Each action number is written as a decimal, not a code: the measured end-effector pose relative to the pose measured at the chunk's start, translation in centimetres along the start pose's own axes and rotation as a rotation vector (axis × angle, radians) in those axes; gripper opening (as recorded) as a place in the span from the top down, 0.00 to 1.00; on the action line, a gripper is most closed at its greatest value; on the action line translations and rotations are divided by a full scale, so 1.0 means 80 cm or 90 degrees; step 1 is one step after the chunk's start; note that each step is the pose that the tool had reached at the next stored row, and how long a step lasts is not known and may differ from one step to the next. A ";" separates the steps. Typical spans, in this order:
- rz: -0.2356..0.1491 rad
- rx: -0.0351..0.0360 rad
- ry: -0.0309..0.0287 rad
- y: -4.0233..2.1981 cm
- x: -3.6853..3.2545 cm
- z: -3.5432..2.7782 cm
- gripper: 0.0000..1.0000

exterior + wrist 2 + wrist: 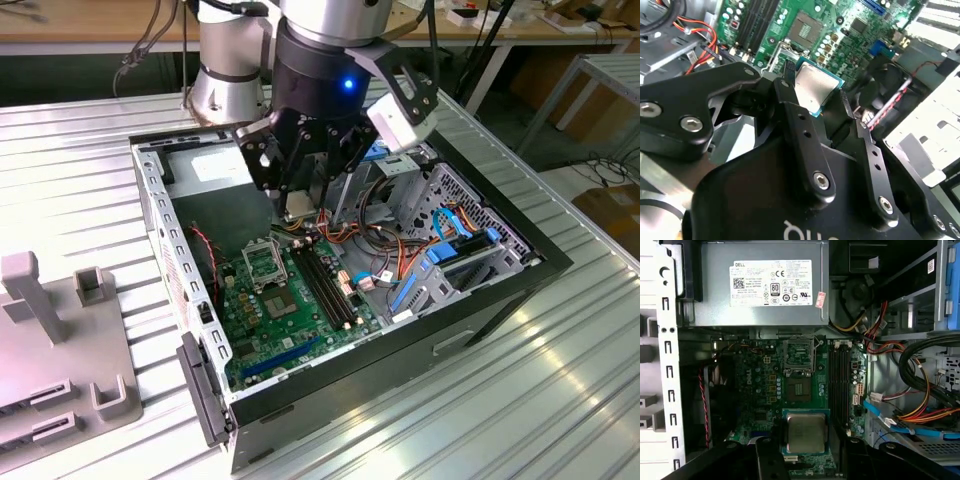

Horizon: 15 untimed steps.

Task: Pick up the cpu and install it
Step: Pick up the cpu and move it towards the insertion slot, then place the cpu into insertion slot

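In both wrist views my gripper [806,439] [816,95] is shut on the cpu [806,432] [815,84], a small flat square chip with a dull silver top, gripped by two opposite edges between black fingers [771,450] [792,110]. The chip hangs level above the green motherboard [760,390], apart from it. Beyond it on the board is the socket [799,389], a dark square, with its silver retaining frame [799,354] beside it towards the power supply. In the exterior view the gripper [300,200] hovers inside the open computer case, above the socket [268,270].
A grey power-supply box [760,290] [205,170] fills one end of the case. Long black memory slots [840,375] run beside the socket. Orange, red and blue cables [900,355] crowd the drive-bay side. A grey fixture [60,340] stands on the table at the exterior view's left.
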State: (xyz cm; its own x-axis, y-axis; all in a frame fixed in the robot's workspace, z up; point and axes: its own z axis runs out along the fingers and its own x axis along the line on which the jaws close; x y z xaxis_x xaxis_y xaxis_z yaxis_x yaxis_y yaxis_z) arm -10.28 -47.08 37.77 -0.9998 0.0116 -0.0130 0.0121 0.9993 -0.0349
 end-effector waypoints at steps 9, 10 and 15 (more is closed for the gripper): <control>0.000 0.0003 0.0000 -0.0007 -0.0161 0.0015 0.53; 0.000 0.0003 0.0000 -0.0006 -0.0169 0.0015 0.53; 0.000 0.0002 0.0000 -0.0006 -0.0174 0.0024 0.53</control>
State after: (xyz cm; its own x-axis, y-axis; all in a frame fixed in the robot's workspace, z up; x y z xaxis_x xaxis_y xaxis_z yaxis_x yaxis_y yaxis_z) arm -8.89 -47.15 37.60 -0.9998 0.0116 -0.0129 0.0121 0.9993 -0.0352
